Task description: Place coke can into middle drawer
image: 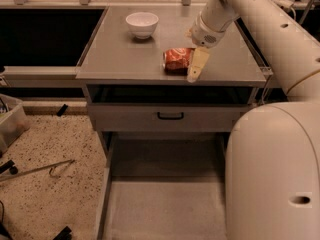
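Note:
The coke can (176, 60), dented and red-orange, lies on its side on the grey cabinet top (120, 54), right of centre. My gripper (192, 68) reaches down from the upper right and sits right against the can's right side, low over the top. The middle drawer (165, 204) stands pulled out below, a wide shallow grey tray with a bare floor, at the bottom centre of the view.
A white bowl (142, 24) stands at the back of the cabinet top, left of the can. A shut drawer front with a small black handle (170, 116) is under the top. My arm's bulky near part (275, 174) fills the lower right. Loose items lie on the speckled floor (50, 149) at left.

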Motion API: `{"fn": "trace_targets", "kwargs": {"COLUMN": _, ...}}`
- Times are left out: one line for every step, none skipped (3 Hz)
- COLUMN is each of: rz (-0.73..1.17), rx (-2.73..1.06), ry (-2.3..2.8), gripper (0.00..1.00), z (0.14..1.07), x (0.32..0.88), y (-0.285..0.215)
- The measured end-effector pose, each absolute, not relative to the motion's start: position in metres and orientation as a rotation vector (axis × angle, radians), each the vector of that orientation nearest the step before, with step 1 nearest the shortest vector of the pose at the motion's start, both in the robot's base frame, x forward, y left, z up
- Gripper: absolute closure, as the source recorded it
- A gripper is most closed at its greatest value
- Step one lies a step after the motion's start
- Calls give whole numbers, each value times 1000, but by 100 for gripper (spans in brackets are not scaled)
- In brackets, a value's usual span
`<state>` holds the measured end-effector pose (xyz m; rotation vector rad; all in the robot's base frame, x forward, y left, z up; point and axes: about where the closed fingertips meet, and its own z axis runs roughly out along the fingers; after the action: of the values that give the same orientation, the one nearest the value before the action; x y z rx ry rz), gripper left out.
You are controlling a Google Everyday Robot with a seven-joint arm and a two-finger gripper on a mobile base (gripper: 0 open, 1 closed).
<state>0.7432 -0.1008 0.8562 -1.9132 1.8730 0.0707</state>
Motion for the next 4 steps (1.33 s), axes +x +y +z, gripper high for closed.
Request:
{"fn": "trace_targets", "kwargs": {"rz": 119, "rx": -1920, "ry": 1897, "gripper": 13, "z": 846, "x": 746, "y": -102}}
{"fn": "trace_targets", "kwargs": {"rz": 120, "rx": -1921, "ry": 1897, "gripper": 36, "z": 846, "x": 746, "y": -102}}
{"fn": "trace_targets", "kwargs": {"rz": 120, "rx": -1921, "ry": 1897, "gripper": 59, "z": 846, "x": 746, "y": -102}}
{"fn": "trace_targets", "kwargs": {"rz": 139, "rx": -1932, "ry": 1873, "gripper": 82, "z": 851, "x": 730, "y": -98}}
